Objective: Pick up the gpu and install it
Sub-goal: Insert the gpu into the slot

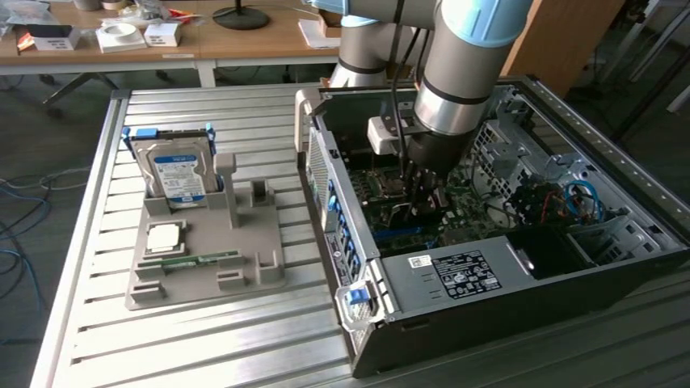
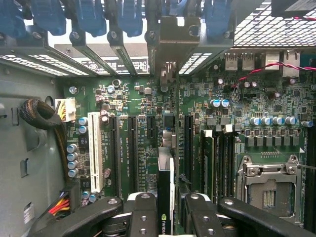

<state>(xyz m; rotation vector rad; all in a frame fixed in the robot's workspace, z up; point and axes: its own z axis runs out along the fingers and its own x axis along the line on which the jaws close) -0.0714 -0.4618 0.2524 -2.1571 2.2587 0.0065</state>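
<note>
1. The claw [image 2: 168, 198] is clenched on the gpu [image 2: 164, 173]. One finger presses on each face of the card, which is seen edge-on between them.
2. The card is held upright with its long edge parallel to the expansion slots [image 2: 132, 148]. This attitude suits a straight push into a slot. Its bracket end points at the slotted rear wall with the blue retainers [image 2: 89, 15].
3. Whether the card's lower edge has entered a slot cannot be told.
4. The wrist view gives the alignment detail. It shows the motherboard [image 2: 138, 98], the CPU socket [image 2: 269, 182] to one side of the card and the wire bundle [image 2: 42, 116] to the other.
5. The exterior view gives the overall layout. The arm [image 1: 464, 65] reaches down from the upper centre of the frame into the open computer case [image 1: 518, 267]. The case lies on its side, so the board faces up for vertical access.
6. On the exterior view's left, a grey fixture tray [image 1: 258, 283] sits on the slatted desk [image 1: 216, 347], well apart from the claw.
7. The tray holds the hard drive [image 1: 178, 174] upright at its upper end and the memory stick [image 1: 199, 260] flat near its lower end. Each part sits in its own holder.
</note>
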